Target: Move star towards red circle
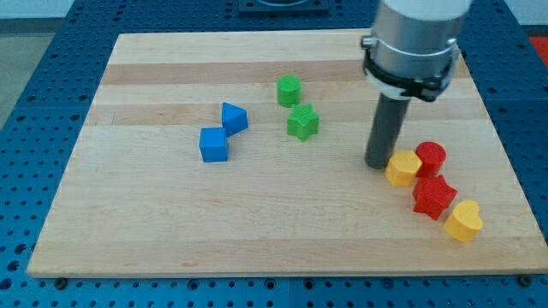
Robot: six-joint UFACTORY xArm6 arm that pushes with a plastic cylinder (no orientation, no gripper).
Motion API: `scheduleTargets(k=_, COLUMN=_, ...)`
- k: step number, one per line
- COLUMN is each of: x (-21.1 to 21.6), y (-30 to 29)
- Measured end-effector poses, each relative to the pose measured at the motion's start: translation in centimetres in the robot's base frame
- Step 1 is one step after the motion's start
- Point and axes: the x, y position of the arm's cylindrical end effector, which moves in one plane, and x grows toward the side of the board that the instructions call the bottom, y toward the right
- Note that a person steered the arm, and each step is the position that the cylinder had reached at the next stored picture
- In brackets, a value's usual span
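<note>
**blockpusher99:** Which star is it, and where do I shove it? There's no gripper on this rig, so nothing opens, closes or holds. It's just a rod, and my tip (378,162) slides on the worktop (154,231).

**maple_mod:** I'd guess the green star (302,122). It sits mid-board, just at 5 o'clock of the green cylinder (289,90) and well apart from the red circle (431,157). The red star (433,197) is already touching the circle from 6 o'clock, so it hardly needs moving (the task doesn't name a colour, though).

**blockpusher99:** And how will it handle?

**maple_mod:** It looks like a small, chunky, rigid block with ridged sides and stubby points. I'd say it's light and slides easily on the smooth wood. It won't squash or break, but it'll likely spin if you catch one point off-centre. You can't take hold of it, so put your tip on its 10 o'clock side, in a notch between two points, and push toward 4 o'clock.

**blockpusher99:** Right now my tip is on the wrong side. It's at about 4 o'clock of the green star, well clear of it, and right against the yellow block (402,168) that sits at 9 o'clock of the circle.

**maple_mod:** Yep, that yellow block is in the lane too, so expect a bump near the end.
</note>
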Motion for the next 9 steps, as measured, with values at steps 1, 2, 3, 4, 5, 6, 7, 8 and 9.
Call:
scheduleTargets(k=1, x=0.0, y=2.7)
scheduleTargets(k=2, x=1.0, y=3.1)
scheduleTargets(k=3, x=1.9, y=3.6)
scheduleTargets(k=4, x=0.9, y=3.6)
scheduleTargets(k=5, x=-2.6, y=3.1)
scheduleTargets(k=6, x=-3.7, y=4.4)
scheduleTargets(k=7, x=-3.7, y=6.4)
scheduleTargets(k=8, x=-3.5, y=6.8)
scheduleTargets(k=9, x=-2.2, y=6.8)
